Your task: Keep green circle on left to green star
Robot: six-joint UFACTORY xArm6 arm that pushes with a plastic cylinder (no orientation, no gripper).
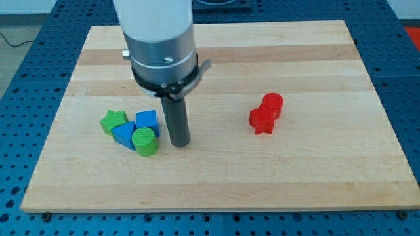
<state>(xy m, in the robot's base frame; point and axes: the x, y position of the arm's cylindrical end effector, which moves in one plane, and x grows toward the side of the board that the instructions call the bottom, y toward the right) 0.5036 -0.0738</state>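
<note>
The green circle [145, 141] lies at the board's lower left, touching the two blue blocks. The green star [113, 122] sits left of them, up and to the left of the circle. A blue block [147, 121] and another blue block [123, 134] lie between star and circle. My tip [180, 143] rests on the board just right of the green circle, a small gap apart.
A red star [262, 121] and a red cylinder [272, 104] touch each other at the view's right. The arm's grey body [161, 46] covers the board's upper middle. The wooden board [367, 164] lies on a blue perforated table.
</note>
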